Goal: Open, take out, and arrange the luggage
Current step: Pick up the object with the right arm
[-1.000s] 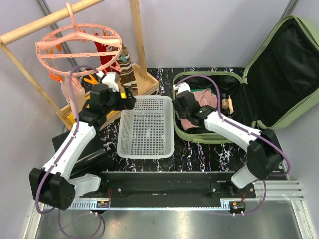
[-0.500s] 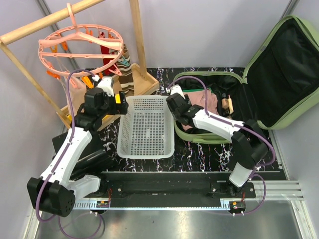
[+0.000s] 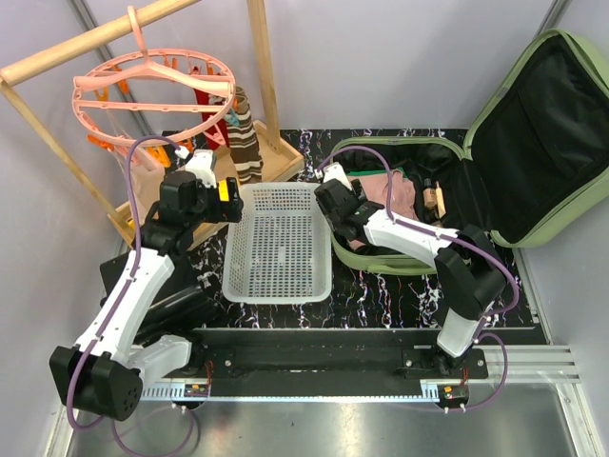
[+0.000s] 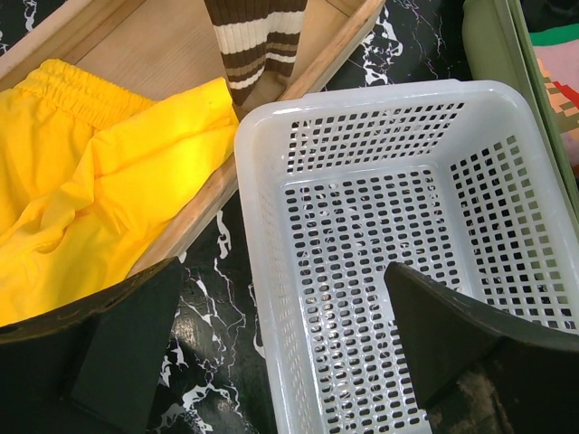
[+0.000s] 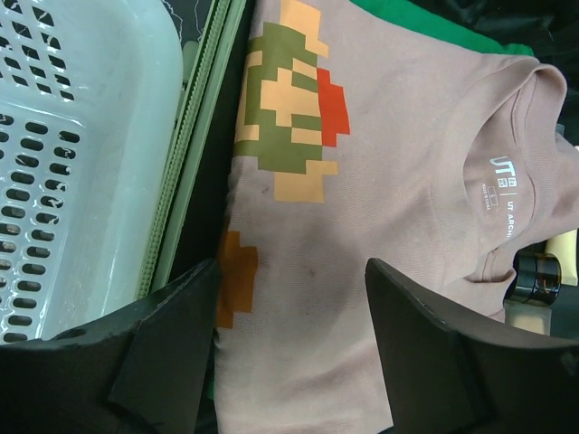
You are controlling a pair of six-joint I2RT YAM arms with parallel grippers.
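- The right gripper (image 3: 333,202) is holding still near the left rim of the luggage (image 3: 381,263), while the left gripper (image 3: 226,193) is drawing back from the basket (image 3: 281,249).
- The luggage is lying open at the table's far right corner, nearer the right arm.
- The right gripper's wide, empty jaws are hanging directly over the pink T-shirt (image 5: 398,163); its collar is showing only in the right wrist view.
- The left gripper's jaws are standing wide and empty.

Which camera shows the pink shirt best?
The right wrist view: the shirt fills it, pixel print and label clear. The top view shows only a small pink patch in the luggage; the left wrist view just a sliver at its edge.
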